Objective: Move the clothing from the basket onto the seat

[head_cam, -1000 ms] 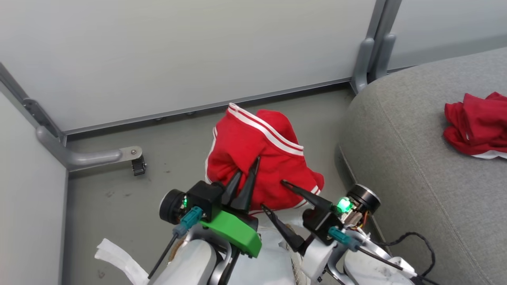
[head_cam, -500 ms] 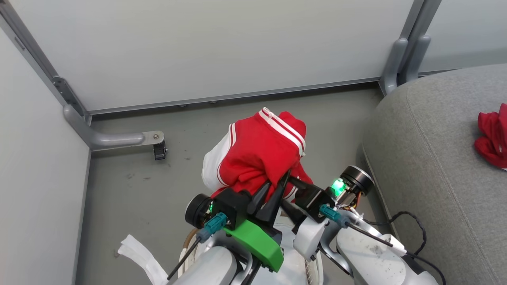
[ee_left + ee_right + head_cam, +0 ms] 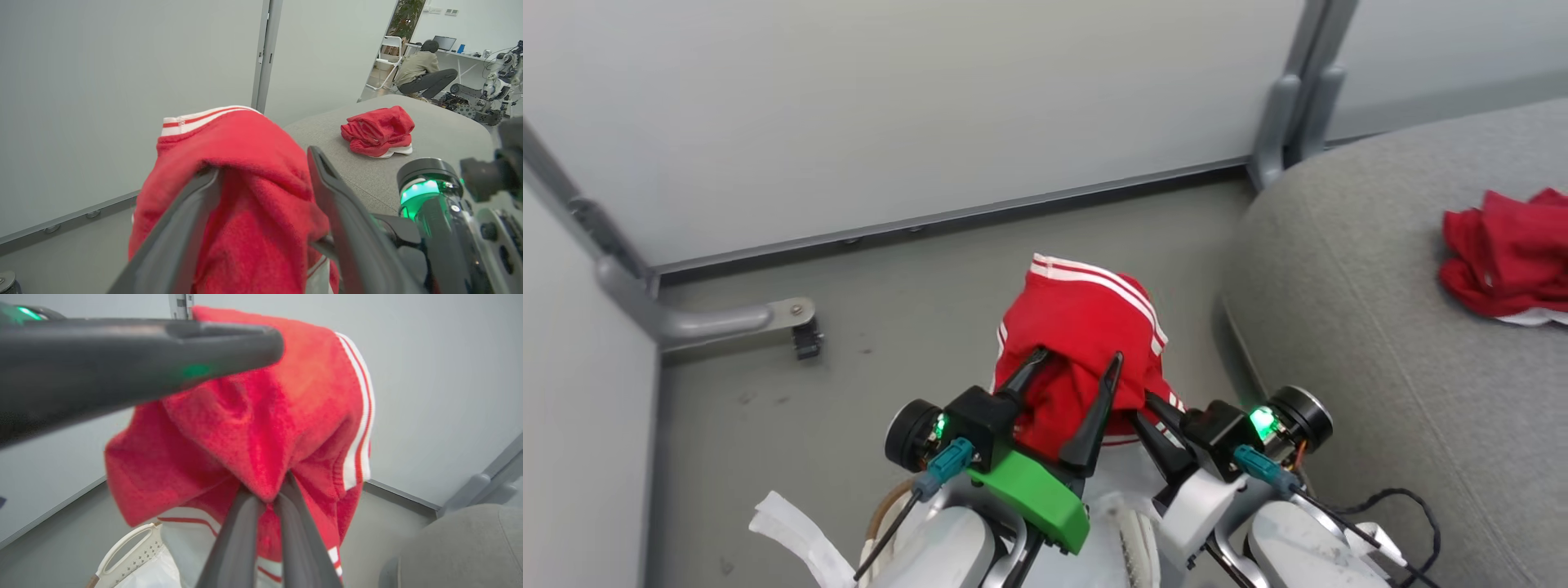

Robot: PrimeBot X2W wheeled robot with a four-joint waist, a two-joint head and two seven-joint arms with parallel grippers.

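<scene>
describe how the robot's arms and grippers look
Both arms have pale white forearms and black wrist blocks with a green light and a teal connector. The left gripper and right gripper each have two long tapering dark fingers. The left wrist carries a green plastic bracket; a black cable loops beside the right arm.

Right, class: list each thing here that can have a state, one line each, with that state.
red garment: lifted, bunched, hanging from the right gripper
right gripper: jaws shut on the red garment
left gripper: jaws open, one either side of a fold of the red garment
basket: low beside the hanging cloth, white liner inside
second red garment: crumpled, lying on the seat
seat: one garment on it
</scene>
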